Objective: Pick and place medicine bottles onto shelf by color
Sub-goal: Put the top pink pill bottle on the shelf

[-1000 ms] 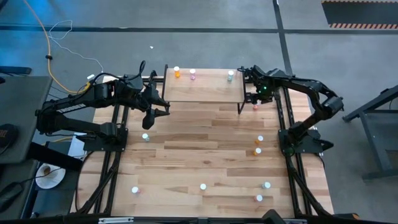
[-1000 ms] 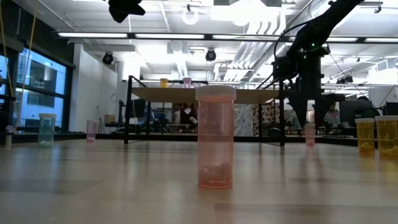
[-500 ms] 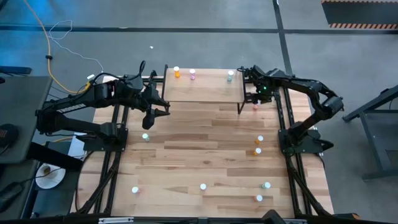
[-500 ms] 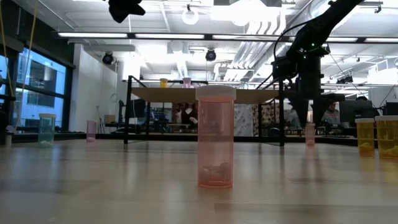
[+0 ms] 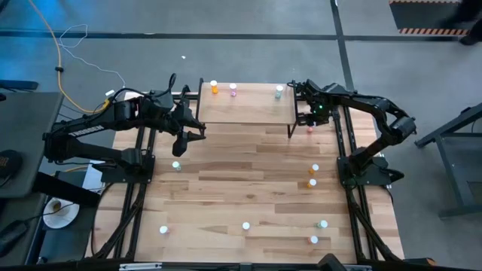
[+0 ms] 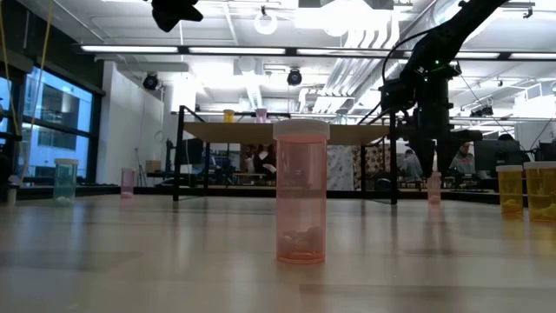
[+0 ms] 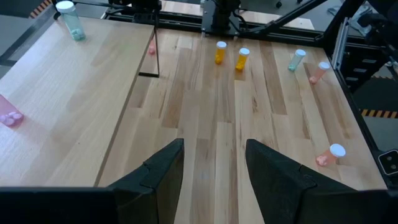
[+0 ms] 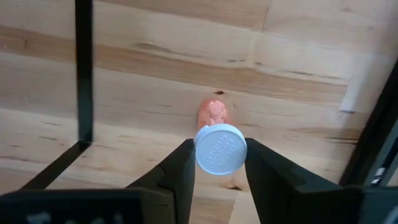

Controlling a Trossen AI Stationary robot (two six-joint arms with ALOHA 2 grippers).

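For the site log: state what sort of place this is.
Probably a robotics lab in an open industrial hall: exposed ceiling ducts, a bare concrete floor, and a test table flanked by two robot arms.

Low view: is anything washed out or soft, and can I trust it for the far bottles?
Low view: ceiling lights blow out the top, the near pink bottle is fairly sharp, the far bottles look small and hazy against a cluttered room. Right wrist view: the white cap between the right hand fingers is clear and evenly lit.

open-plan lab: exposed ceiling ducts [image 6: 347, 83], concrete floor [image 5: 241, 56], workbenches.
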